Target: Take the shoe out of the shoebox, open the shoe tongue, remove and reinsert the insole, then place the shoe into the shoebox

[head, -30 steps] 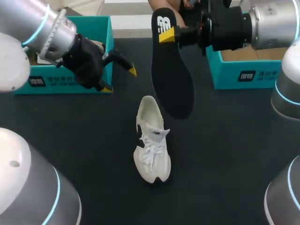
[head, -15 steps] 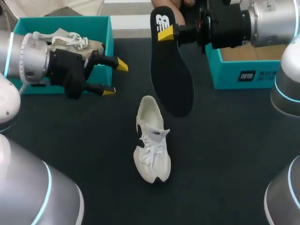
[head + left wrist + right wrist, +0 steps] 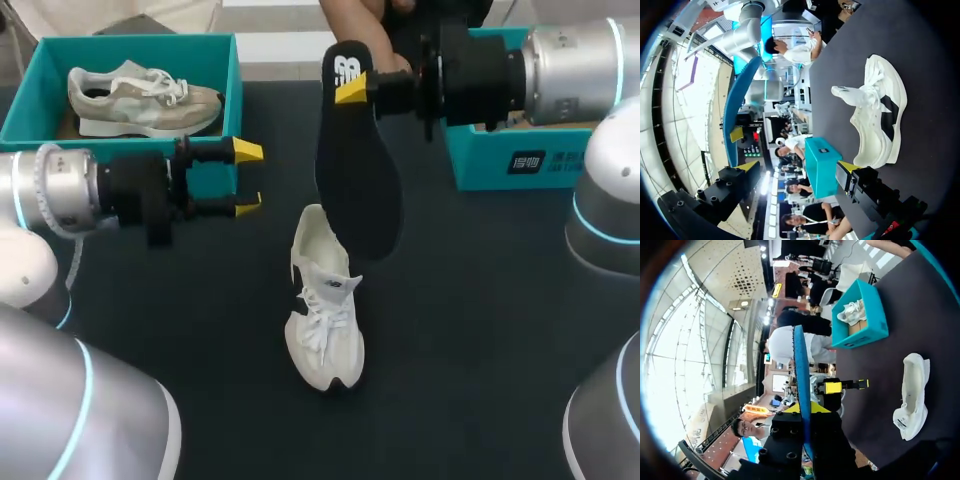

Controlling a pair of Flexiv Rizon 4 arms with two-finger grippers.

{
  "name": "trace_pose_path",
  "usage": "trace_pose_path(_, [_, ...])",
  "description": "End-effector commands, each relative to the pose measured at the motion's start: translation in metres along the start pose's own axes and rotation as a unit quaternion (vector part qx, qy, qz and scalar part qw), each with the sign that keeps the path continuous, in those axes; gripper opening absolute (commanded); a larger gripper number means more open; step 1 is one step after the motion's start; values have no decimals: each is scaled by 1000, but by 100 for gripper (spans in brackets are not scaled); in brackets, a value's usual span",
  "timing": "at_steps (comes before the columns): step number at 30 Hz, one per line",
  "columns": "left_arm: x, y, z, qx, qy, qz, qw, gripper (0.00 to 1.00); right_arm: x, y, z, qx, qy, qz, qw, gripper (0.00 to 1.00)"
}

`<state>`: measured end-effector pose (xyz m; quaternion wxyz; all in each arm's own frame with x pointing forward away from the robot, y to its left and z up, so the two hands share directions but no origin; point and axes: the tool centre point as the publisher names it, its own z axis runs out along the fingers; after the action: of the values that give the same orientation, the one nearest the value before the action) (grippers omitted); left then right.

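Head view is showing the white shoe (image 3: pixel 322 300) lying on the dark table (image 3: pixel 480 330), toe toward the robot. Its laces are loose and its tongue is seemingly standing up, though that is hard to judge from above. The black insole (image 3: pixel 358 170) is hanging over the shoe's heel end and hiding part of it. The right gripper (image 3: pixel 352 88) is pinching the insole's upper end between both fingers. The left gripper (image 3: pixel 247 178) is hovering well to the side, fingers spread and nothing between them. It is just in front of the left shoebox (image 3: pixel 150 48), which is holding a grey shoe (image 3: pixel 140 98). The other shoebox (image 3: pixel 500 165) is sitting beneath the right arm.
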<state>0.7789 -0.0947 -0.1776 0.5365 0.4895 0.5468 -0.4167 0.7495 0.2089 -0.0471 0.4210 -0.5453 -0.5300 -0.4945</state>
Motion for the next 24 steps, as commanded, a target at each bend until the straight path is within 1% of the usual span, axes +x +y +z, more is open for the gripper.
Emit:
trace_pose_path(1, [-2,-6,-5,1,-55,0,998,100,-14,-8,15,-27,16,35,999,0])
trace_pose_path(4, [-12,-11,-6,14,-51,-4,999,100,-19,-12,22,-32,22,58,998,0])
trace_pose_path(6, [-17,-12,-6,16,-50,-7,999,100,-20,-14,26,-38,34,68,996,0])
trace_pose_path(8, [-22,-14,-6,25,-40,-7,999,100,-22,-16,31,-33,37,77,996,0])
trace_pose_path(11, [-26,-14,-5,31,-35,-9,999,100,-22,-16,32,-35,37,78,996,0])
trace_pose_path(12, [-27,-15,-5,36,-39,-13,999,100,-22,-16,32,-35,37,78,996,0])
trace_pose_path(16, [-30,-15,1,38,-51,-2,998,100,-22,-16,32,-35,37,78,996,0])
trace_pose_path(18, [-34,-15,4,40,-65,-2,997,100,-22,-16,32,-35,37,78,996,0])
trace_pose_path(23, [-41,-27,13,56,-76,3,996,100,-22,-16,32,-35,37,78,996,0])
trace_pose_path(24, [-43,-29,15,62,-78,5,995,100,-25,-12,34,-34,31,89,995,0])
